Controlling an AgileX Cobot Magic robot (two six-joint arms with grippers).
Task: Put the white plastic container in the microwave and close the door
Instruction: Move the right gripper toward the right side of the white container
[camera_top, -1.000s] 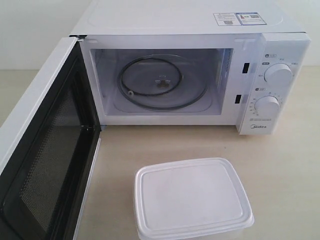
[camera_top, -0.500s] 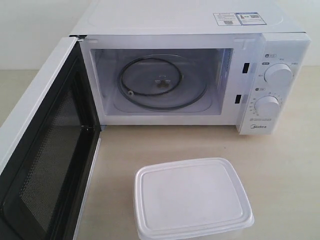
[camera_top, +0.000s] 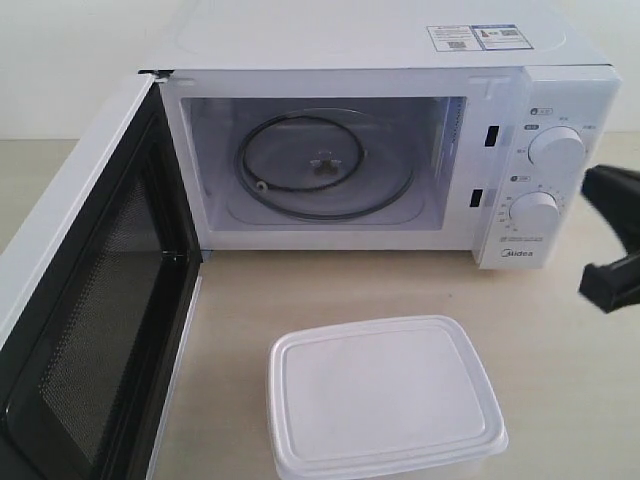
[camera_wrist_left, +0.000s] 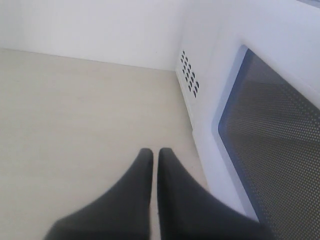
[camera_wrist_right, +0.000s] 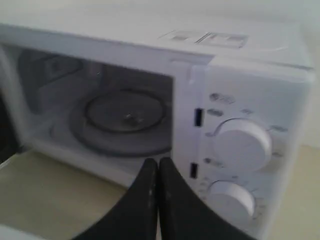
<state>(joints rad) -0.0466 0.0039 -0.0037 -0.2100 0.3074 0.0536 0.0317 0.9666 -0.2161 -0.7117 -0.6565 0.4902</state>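
Note:
The white plastic container (camera_top: 385, 395) sits lidded on the table in front of the microwave (camera_top: 380, 40). The door (camera_top: 100, 330) stands swung wide open to the left, its black mesh inner face showing. The glass turntable (camera_top: 325, 165) inside carries nothing. My right gripper (camera_top: 610, 200) shows at the right edge, beside the dials and apart from the container. In the right wrist view it (camera_wrist_right: 158, 162) is shut on nothing, facing the microwave (camera_wrist_right: 240, 75). My left gripper (camera_wrist_left: 152, 154) is shut and holds nothing, low over the table beside the door (camera_wrist_left: 270, 140).
Two round dials (camera_top: 555, 150) sit on the microwave's right panel, close to my right gripper. Vent holes (camera_wrist_left: 189, 75) mark the microwave's side wall near my left gripper. Bare beige table (camera_top: 560, 360) lies to the right of the container.
My right gripper has come into the exterior view at the right edge. The container, microwave and door have not moved.

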